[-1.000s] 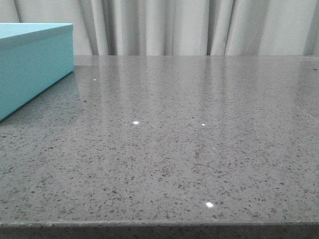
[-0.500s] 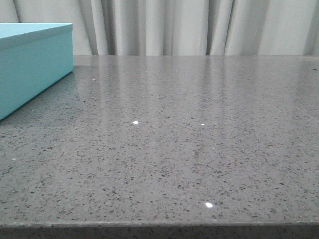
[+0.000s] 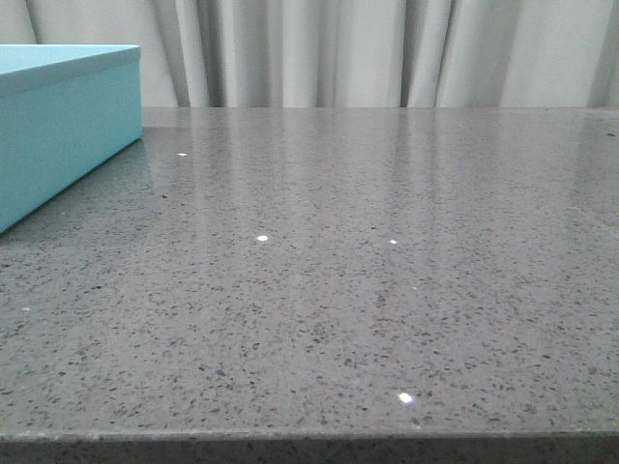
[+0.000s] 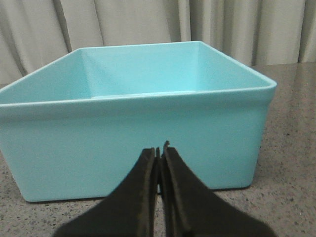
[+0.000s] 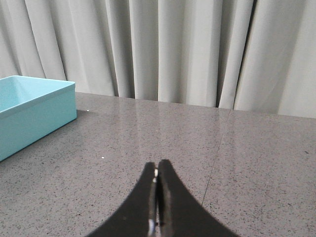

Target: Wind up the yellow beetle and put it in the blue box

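The blue box (image 3: 58, 126) stands at the far left of the grey speckled table. In the left wrist view the blue box (image 4: 133, 143) is open-topped and looks empty inside. My left gripper (image 4: 160, 150) is shut and empty, just short of the box's near wall. My right gripper (image 5: 157, 165) is shut and empty, low over bare tabletop, with the box (image 5: 29, 111) off to one side. The yellow beetle is out of view in every frame. Neither gripper shows in the front view.
A pale pleated curtain (image 3: 387, 53) hangs behind the table's far edge. The table's front edge (image 3: 309, 440) runs along the bottom of the front view. A thin seam (image 5: 217, 148) crosses the tabletop in the right wrist view.
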Robot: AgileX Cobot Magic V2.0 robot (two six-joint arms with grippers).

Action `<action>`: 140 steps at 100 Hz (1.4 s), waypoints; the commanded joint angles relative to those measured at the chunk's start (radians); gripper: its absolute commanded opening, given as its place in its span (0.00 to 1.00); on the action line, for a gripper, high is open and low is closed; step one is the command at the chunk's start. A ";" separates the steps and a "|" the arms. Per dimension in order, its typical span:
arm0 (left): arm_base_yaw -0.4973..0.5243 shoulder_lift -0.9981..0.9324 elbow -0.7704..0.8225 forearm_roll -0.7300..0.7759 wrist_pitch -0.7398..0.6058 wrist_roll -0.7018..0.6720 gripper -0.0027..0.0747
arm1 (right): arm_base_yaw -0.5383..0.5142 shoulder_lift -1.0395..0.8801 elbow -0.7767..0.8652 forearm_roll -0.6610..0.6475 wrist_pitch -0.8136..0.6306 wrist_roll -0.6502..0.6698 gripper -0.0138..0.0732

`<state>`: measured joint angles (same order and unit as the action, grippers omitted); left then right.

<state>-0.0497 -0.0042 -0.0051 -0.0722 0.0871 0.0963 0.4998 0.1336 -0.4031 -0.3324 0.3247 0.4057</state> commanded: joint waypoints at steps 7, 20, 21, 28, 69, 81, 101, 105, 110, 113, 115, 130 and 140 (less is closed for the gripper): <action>0.035 -0.032 0.044 -0.030 -0.112 -0.012 0.01 | 0.002 0.011 -0.024 -0.024 -0.079 -0.010 0.08; 0.046 -0.032 0.045 -0.030 -0.096 -0.012 0.01 | 0.002 0.011 -0.024 -0.024 -0.079 -0.010 0.08; 0.044 -0.032 0.045 -0.030 -0.096 -0.012 0.01 | 0.002 0.011 -0.024 -0.024 -0.079 -0.010 0.08; 0.044 -0.032 0.045 -0.030 -0.098 -0.012 0.01 | 0.002 0.011 -0.024 -0.024 -0.079 -0.010 0.08; 0.044 -0.032 0.045 -0.030 -0.098 -0.012 0.01 | 0.002 0.011 -0.024 -0.024 -0.079 -0.010 0.08; 0.044 -0.032 0.045 -0.030 -0.098 -0.012 0.01 | 0.002 0.011 -0.024 -0.024 -0.079 -0.010 0.08; 0.044 -0.032 0.045 -0.030 -0.098 -0.012 0.01 | 0.002 0.011 -0.024 -0.024 -0.079 -0.010 0.08; 0.044 -0.032 0.045 -0.030 -0.098 -0.012 0.01 | 0.002 0.011 -0.024 -0.024 -0.079 -0.010 0.08; 0.044 -0.032 0.045 -0.030 -0.098 -0.012 0.01 | 0.002 0.011 -0.024 -0.024 -0.079 -0.010 0.08; 0.044 -0.032 0.045 -0.030 -0.098 -0.012 0.01 | 0.002 0.011 -0.024 -0.024 -0.079 -0.010 0.08; 0.044 -0.032 0.045 -0.030 -0.098 -0.012 0.01 | 0.002 0.011 -0.024 -0.024 -0.078 -0.010 0.08; 0.044 -0.032 0.045 -0.030 -0.098 -0.012 0.01 | 0.000 0.015 -0.024 -0.024 -0.079 -0.010 0.08; 0.044 -0.032 0.045 -0.030 -0.098 -0.012 0.01 | -0.016 0.019 -0.017 -0.010 -0.113 -0.025 0.08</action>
<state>-0.0061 -0.0042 -0.0051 -0.0938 0.0676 0.0922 0.4977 0.1317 -0.4031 -0.3324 0.3194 0.4035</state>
